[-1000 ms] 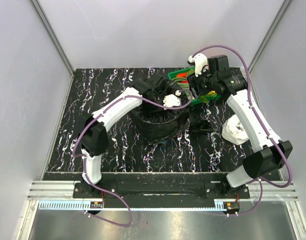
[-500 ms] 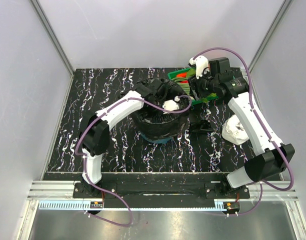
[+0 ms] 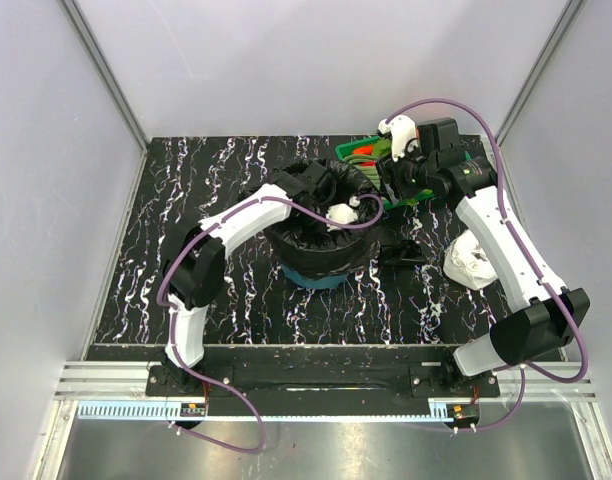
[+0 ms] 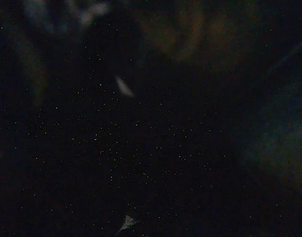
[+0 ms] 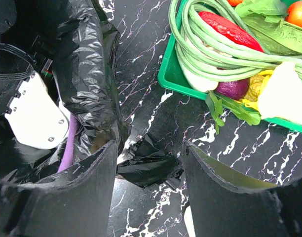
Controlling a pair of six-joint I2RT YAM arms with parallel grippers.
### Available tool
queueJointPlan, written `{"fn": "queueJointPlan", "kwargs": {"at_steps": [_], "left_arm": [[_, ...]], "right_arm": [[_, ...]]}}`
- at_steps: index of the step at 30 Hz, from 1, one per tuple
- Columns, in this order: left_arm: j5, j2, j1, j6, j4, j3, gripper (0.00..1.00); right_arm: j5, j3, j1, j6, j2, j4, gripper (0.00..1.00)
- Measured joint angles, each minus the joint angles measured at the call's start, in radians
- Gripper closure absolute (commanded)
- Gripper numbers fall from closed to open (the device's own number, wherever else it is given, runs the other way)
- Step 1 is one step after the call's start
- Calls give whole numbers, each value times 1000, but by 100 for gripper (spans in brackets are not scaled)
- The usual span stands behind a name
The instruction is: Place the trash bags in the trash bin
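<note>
Loose trash bag [image 5: 150, 167]: crumpled on the table, lower centre of right wrist view, long axis left–right, framed between the jaws of right gripper [image 5: 148, 148], which is partly open and empty; right arm nearer. Trash bin [image 3: 321, 282]: to its left, second trash bag [image 3: 331, 185] draped over the rim. Left gripper: inside the bin, hidden; its opening cannot be told.

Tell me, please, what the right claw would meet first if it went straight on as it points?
The right claw would probably meet the crumpled black trash bag lying on the marble table; depth is uncertain.
</note>
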Motion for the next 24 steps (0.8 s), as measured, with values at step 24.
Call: {"fn": "queueJointPlan", "kwargs": {"at_steps": [24], "left_arm": [[-17, 14, 0, -1, 28, -104, 20]], "right_arm": [[-15, 143, 0, -11, 13, -8, 38]]}}
